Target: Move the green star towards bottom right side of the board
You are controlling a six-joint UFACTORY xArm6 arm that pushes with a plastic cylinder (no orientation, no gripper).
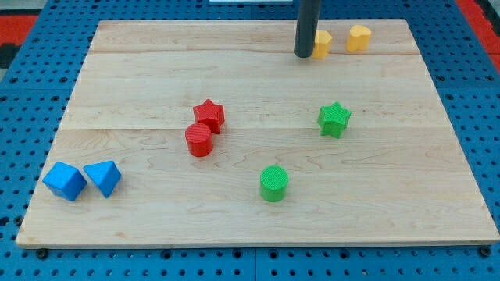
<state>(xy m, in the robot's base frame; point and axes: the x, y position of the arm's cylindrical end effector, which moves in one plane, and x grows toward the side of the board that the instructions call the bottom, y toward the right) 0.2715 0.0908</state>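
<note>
Well, green star (334,119) mid-board, unhemmed

green star (334,119) | green cylinder (274,183) | red star (208,115) | red cylinder (200,140) | pale wooden board (141,70)

The green star (334,119) is a small, chunky block with a ribbed top face, lying flat on the wooden board with its points spread outward and one point aimed toward the view's top. It sits well apart from my tip (303,55), below it and a little toward the view's right, with bare wood between the two and no contact. From my tip, the star lies roughly halfway down the board toward the view's bottom edge, in the right half.
</note>
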